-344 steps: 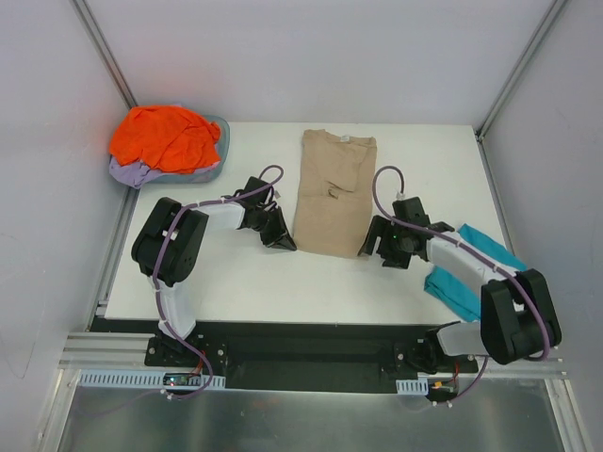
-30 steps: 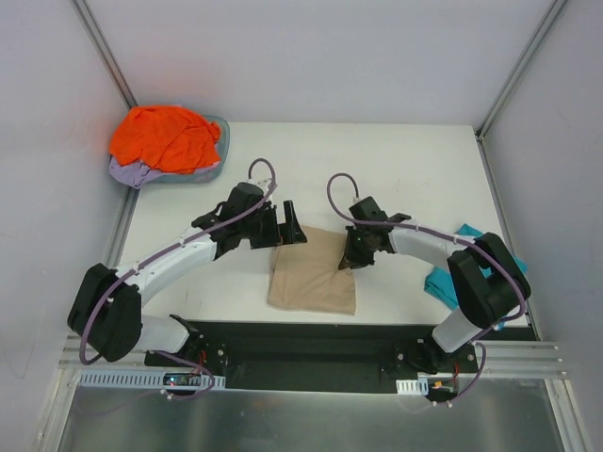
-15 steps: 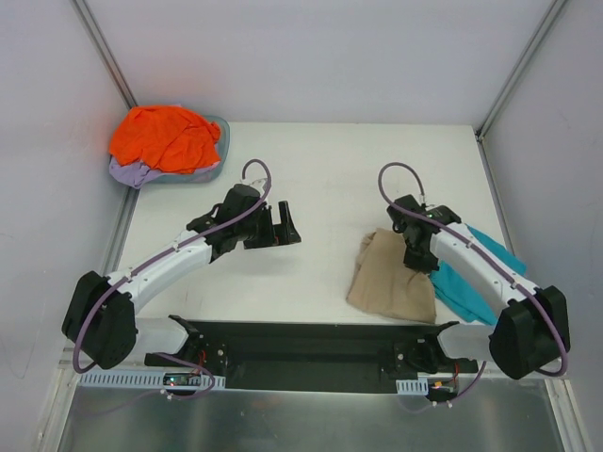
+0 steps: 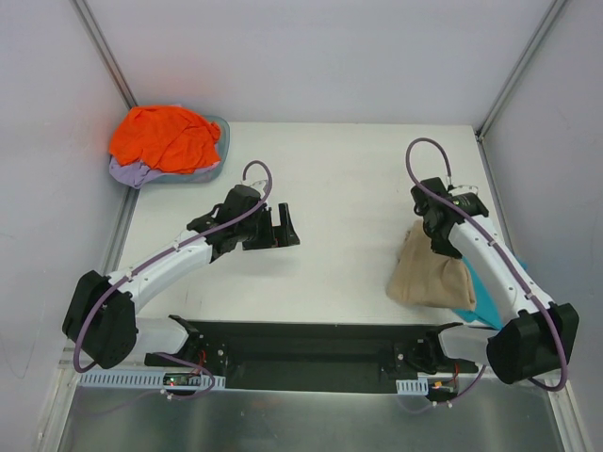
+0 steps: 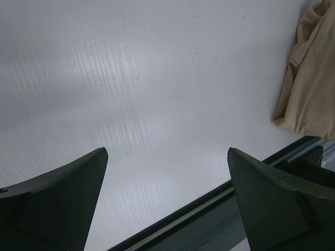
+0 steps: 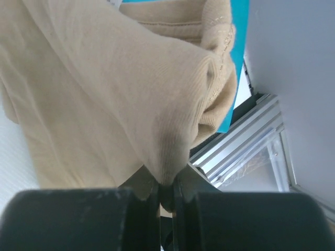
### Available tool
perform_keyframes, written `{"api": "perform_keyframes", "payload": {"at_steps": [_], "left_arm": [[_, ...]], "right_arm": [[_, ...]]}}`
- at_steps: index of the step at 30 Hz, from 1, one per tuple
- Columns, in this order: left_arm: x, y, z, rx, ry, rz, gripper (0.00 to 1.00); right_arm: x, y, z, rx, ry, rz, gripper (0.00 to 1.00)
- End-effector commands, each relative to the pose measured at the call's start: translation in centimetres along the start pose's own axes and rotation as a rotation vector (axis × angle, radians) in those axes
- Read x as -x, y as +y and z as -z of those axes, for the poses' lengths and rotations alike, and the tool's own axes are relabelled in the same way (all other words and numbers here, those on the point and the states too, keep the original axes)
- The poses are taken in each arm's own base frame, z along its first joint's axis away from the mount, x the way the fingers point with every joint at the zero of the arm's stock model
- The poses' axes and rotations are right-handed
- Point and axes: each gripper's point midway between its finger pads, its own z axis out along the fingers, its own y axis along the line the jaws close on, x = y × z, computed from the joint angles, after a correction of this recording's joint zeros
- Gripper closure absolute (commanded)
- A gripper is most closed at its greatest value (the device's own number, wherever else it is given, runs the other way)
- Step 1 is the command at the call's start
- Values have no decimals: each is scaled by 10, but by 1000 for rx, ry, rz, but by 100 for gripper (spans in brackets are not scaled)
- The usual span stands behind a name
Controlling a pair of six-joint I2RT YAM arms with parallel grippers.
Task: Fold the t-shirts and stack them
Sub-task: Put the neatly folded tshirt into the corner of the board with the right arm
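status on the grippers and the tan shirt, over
Left gripper open, empty. Right gripper shut on tan shirt, bunched, partly over teal shirt at right edge. Nothing in the way.

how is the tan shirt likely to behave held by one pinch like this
Probably floppy: the tan shirt bunches in soft creases from the right gripper, which pinches only one fold. It seems light, since that thin pinch holds it. Its folds may slump loose once set on the teal shirt.
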Motion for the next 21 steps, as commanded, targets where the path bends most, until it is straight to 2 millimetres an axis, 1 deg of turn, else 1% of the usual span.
{"api": "perform_keyframes", "payload": {"at_steps": [1,7,8,15,18,21], "left_arm": [[6,3,1,23,-20,-25,1],[6,6,1,34,-17,-24,1],[6,5,1,34,-18,-25,1],[6,9,1,50,-21,-27,1],[7,9,1,54,-23,-30,1],[7,10,1,57,-22,-28,1]], "right_arm": [[25,-28,13,-77,-70,21,99],[38,-37,24,-54,-104,-32,99],[42,-38,28,-45,-115,-43,99],[59,-47,42,-33,-153,-53,99],[63,-51,49,-24,-159,-47,99],[61,-57,54,-17,-159,-51,99]]}}
